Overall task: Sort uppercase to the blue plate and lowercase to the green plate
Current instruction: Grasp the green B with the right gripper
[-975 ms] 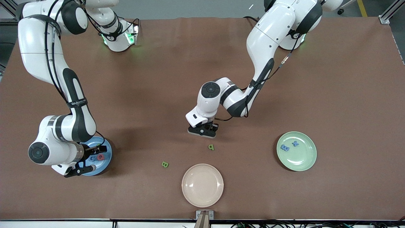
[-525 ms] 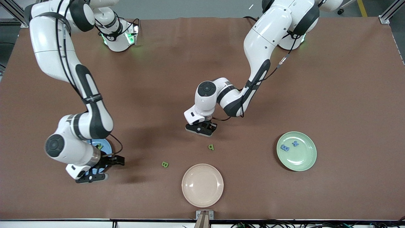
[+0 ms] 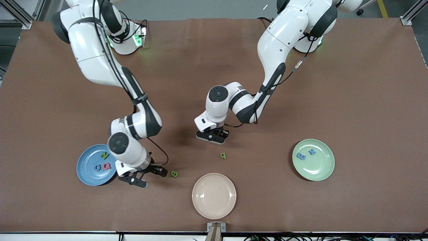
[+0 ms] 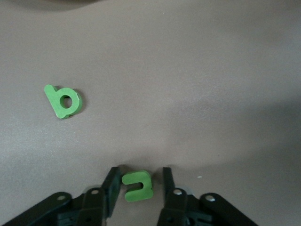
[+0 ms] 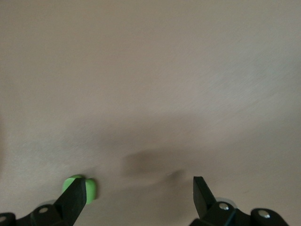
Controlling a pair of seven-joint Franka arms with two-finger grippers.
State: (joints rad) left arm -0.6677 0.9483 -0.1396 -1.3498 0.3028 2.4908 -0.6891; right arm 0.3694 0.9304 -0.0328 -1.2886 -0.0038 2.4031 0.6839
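The blue plate (image 3: 87, 172) holds the green N (image 3: 104, 155), blue G (image 3: 97, 167) and pink-red Q (image 3: 107, 166). My right gripper (image 3: 150, 176) is open and empty, low over the table between that plate and the green B (image 3: 174, 173). In the right wrist view the B (image 5: 90, 189) shows beside one fingertip (image 5: 75, 197), outside the gap. My left gripper (image 3: 214, 136) is down at the table's middle, open, jaws on either side of the green u (image 4: 137, 185). The green b/q (image 3: 223, 155) lies nearer the camera; it also shows in the left wrist view (image 4: 63, 100). The green plate (image 3: 319, 170) holds the blue m/E (image 3: 301, 156) and the blue cross (image 3: 312, 151).
An empty cream plate (image 3: 214, 195) sits near the front edge, nearer the camera than the green b/q. The brown table runs bare around the plates and toward the arm bases.
My right arm has swung from over the blue plate toward the green B, uncovering the N, G and Q. My left gripper has shifted only slightly.
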